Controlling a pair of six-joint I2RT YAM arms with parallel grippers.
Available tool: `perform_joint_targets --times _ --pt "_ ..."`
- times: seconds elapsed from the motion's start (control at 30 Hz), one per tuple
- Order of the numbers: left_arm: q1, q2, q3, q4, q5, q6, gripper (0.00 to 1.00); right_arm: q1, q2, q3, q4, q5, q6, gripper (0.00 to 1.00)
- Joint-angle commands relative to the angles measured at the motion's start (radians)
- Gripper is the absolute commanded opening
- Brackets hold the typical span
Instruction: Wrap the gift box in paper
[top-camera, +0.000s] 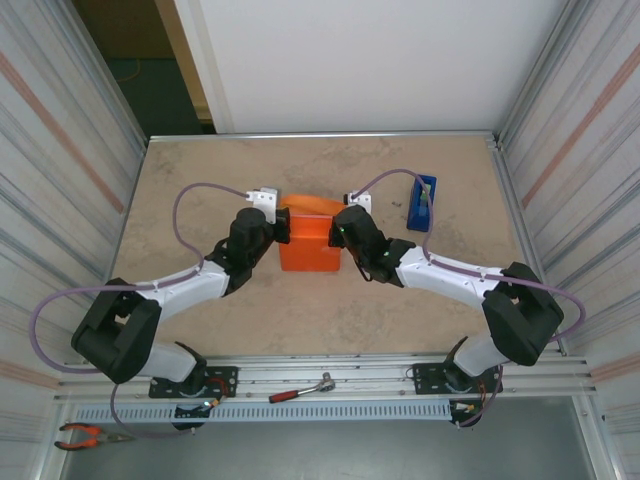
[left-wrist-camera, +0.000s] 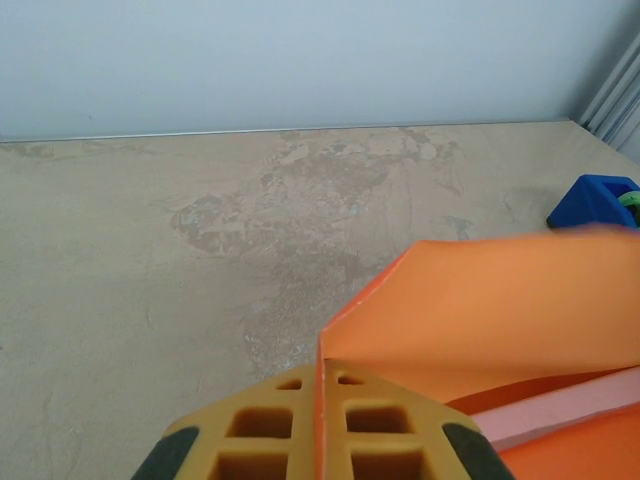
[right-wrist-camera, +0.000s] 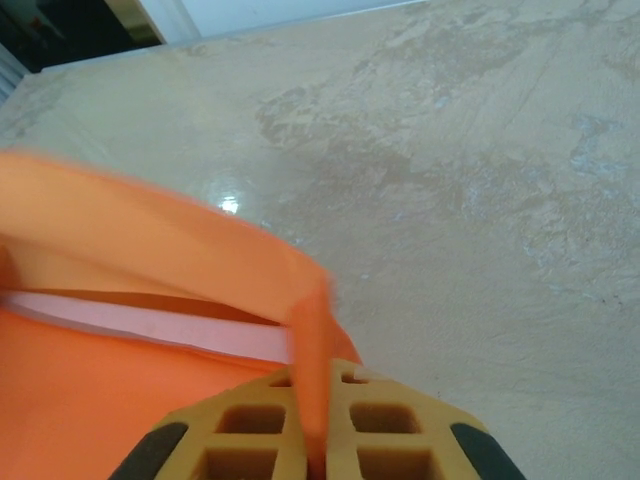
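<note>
Both end effectors are clamped on the paper (top-camera: 310, 248), which lies mid-surface (top-camera: 200, 170), wrapped around the gift box (left-wrist-camera: 575, 400). The left end effector (left-wrist-camera: 321, 390) pinches the raised flap's left edge and the right end effector (right-wrist-camera: 314, 400) its right edge, each with its jaws together and the sheet between them. The step in hand looks like drawing this flap over the box.

To do it well, both arms should travel together at one height. That way the sheet stays taut without tearing or dragging the box, and it can be laid flat before release.

The wrist views give the pink box edge under the lifted flap, though the right one is smeared, so its exact bite is uncertain. The top view gives the arms' symmetry and the blue tape dispenser (top-camera: 421, 202) well apart to the right.
</note>
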Motion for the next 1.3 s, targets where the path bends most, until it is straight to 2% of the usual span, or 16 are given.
perform_joint_targets --times 0.0,0.03,0.07,0.17,0.27,0.33,0.43,0.57,0.63,0.77,1.0,1.17,1.27 --pt "-0.015 -0.013 0.024 0.015 0.004 0.004 0.0 0.017 0.004 0.0 -0.108 -0.019 0.011 0.03" --pt "-0.015 -0.021 0.024 0.011 -0.001 -0.002 0.1 0.017 0.01 0.007 -0.112 -0.018 0.009 0.01" --pt "-0.013 -0.036 0.027 0.0 -0.003 -0.003 0.28 0.017 0.017 0.014 -0.117 -0.016 0.007 0.0" --pt "0.024 -0.102 0.049 -0.082 0.009 -0.035 0.7 0.015 0.028 0.024 -0.125 -0.01 0.005 0.0" --pt "0.113 -0.2 0.031 -0.112 0.078 -0.124 0.9 0.015 0.035 0.033 -0.129 -0.006 0.009 0.0" --pt "0.19 -0.26 0.016 -0.128 0.135 -0.191 0.95 0.015 0.039 0.039 -0.134 -0.004 0.009 0.0" --pt "0.264 -0.32 -0.002 -0.156 0.192 -0.247 0.96 0.015 0.044 0.04 -0.138 0.0 0.018 0.0" --pt "0.267 -0.349 -0.028 -0.187 0.248 -0.243 0.93 0.015 0.045 0.038 -0.143 0.001 0.022 0.0" --pt "0.246 -0.351 -0.049 -0.181 0.253 -0.239 0.92 0.015 0.047 0.038 -0.143 0.003 0.023 0.0" --pt "0.149 -0.318 -0.063 -0.16 0.207 -0.182 0.92 0.015 0.051 0.038 -0.143 -0.001 0.03 0.0" --pt "0.056 -0.168 -0.018 -0.103 0.117 -0.115 0.91 0.016 0.05 0.044 -0.156 -0.002 0.028 0.0" --pt "0.019 -0.074 0.009 -0.085 -0.043 -0.071 0.83 0.015 0.053 0.047 -0.162 -0.002 0.028 0.0" --pt "0.006 -0.018 0.023 -0.054 -0.058 -0.053 0.67 0.012 0.057 0.053 -0.165 -0.001 0.026 0.0"
